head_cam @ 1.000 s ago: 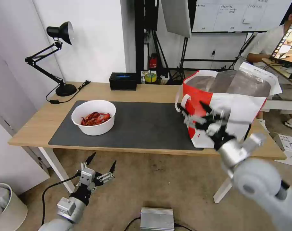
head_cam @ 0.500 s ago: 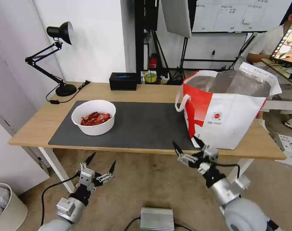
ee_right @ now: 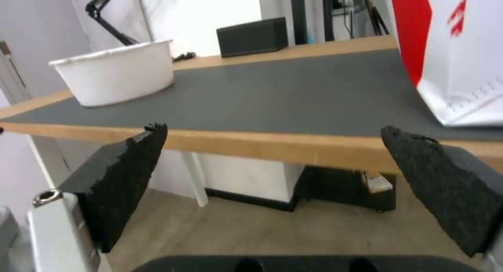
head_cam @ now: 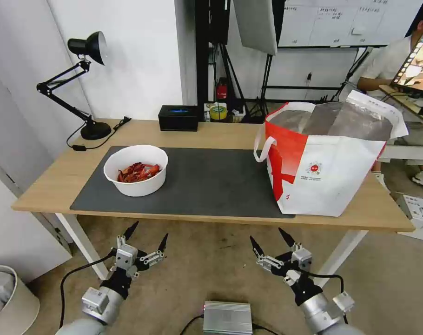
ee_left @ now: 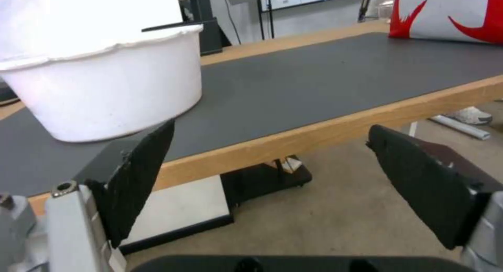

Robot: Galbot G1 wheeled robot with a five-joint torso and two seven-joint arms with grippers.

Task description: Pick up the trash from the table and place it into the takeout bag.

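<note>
Light wood and a dark grey mat (head_cam: 207,181) set the scene: on the table (head_cam: 221,132), a white round bowl (head_cam: 135,176) of red crayfish shells (head_cam: 138,171) sits on the mat's left portion, well apart from the takeout bag (head_cam: 327,158), which stands upright at the right end with its silver foil lining open to the top and a white strap handle hanging over its red side. A black tissue box (head_cam: 178,117) rests along the table's far edge, and a black desk lamp (head_cam: 81,83) stands at the far left corner.

Both arms are held in front of the table, at about the height of its near edge and over the floor. The left gripper (head_cam: 145,237) sits in front of the bowl's end of the table, its jaws spread wide and holding nothing. The right gripper (head_cam: 269,239) sits nearer the bag's side, its jaws likewise spread wide and empty. From the left wrist camera, the bowl (ee_left: 105,91) looms just beyond one black finger (ee_left: 139,177); from the right wrist camera, the bowl (ee_right: 115,71) and the bag (ee_right: 456,52) flank the open mat.
</note>
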